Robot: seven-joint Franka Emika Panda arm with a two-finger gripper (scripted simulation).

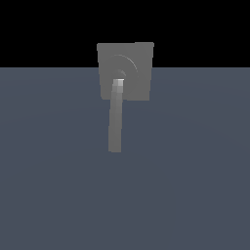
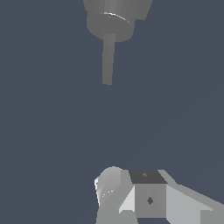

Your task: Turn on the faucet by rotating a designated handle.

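The faucet [image 1: 133,58] is a matte grey square plate with faint concentric rings, standing at the far middle of the exterior view. The handle [image 1: 115,119] is a long slim grey bar, paler at its root, running from the plate's centre toward the camera. In the wrist view the faucet [image 2: 114,17] and the handle [image 2: 108,59] lie well ahead of my gripper [image 2: 146,188], with a wide gap of bare floor between them. Only pale grey gripper parts show at that picture's edge, touching nothing. The arm does not show in the exterior view.
A flat dark blue-grey floor [image 1: 195,185] spreads around the faucet, with black background behind it. Nothing else stands on the floor in either view.
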